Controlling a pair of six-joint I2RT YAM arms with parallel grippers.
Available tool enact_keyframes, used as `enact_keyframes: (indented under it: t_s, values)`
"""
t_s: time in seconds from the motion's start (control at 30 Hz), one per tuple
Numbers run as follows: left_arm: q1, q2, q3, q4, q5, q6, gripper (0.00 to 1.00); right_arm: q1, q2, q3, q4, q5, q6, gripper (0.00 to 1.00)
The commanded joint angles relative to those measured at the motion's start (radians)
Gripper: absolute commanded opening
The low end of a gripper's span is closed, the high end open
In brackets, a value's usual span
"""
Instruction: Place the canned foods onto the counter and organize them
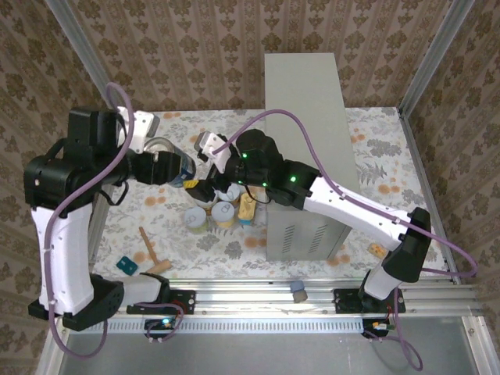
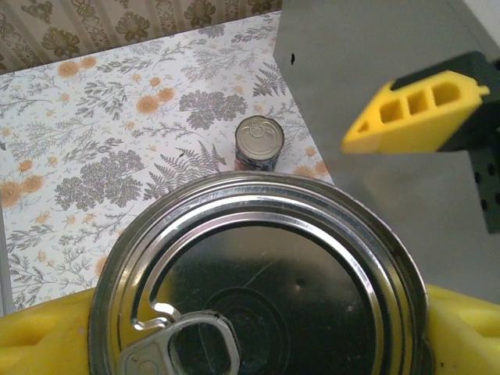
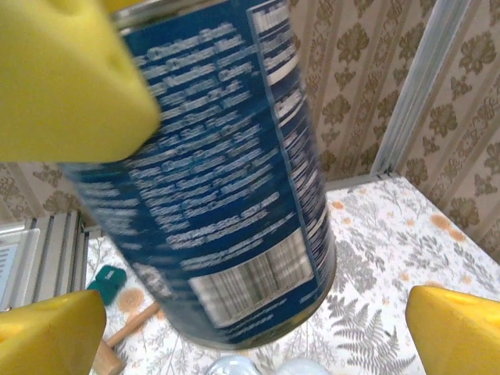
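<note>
While L gripper [image 1: 178, 169] clamps a dark-blue can [image 2: 258, 266] aloft over the table [image 1: 375, 156], left of the counter [image 1: 305, 94], R gripper [image 3: 250, 328] waits wide open close by, prob. a handover: next, R must close squarely on it.

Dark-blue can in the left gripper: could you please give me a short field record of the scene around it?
held can: dark-blue can, above the table
left gripper: shut on the dark-blue can
right gripper: open, close beside that can
counter: grey box, right of both grippers
other cans: short cans grouped on the table by the counter
strays: mallet, teal block near the table's front left
</note>
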Motion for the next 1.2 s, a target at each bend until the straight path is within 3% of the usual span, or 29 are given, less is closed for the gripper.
enact_keyframes:
  t_s: [0.0,0.57,1.03,1.17]
  values:
    - [-0.003,-0.042,0.025,0.098,0.056,0.012,0.48,0.010,0.022,0.015,0.099,-0.034,-0.022,1.00]
    - [-0.003,-0.067,0.004,0.121,0.160,-0.003,0.49,0.047,0.107,0.082,0.133,-0.140,-0.034,1.00]
    - [-0.003,-0.047,0.005,0.133,0.183,-0.010,0.49,0.050,0.086,0.087,0.134,-0.107,-0.005,0.72]
    - [-0.002,-0.050,0.004,0.138,0.182,-0.011,0.58,0.048,0.070,0.068,0.153,-0.086,0.001,0.70]
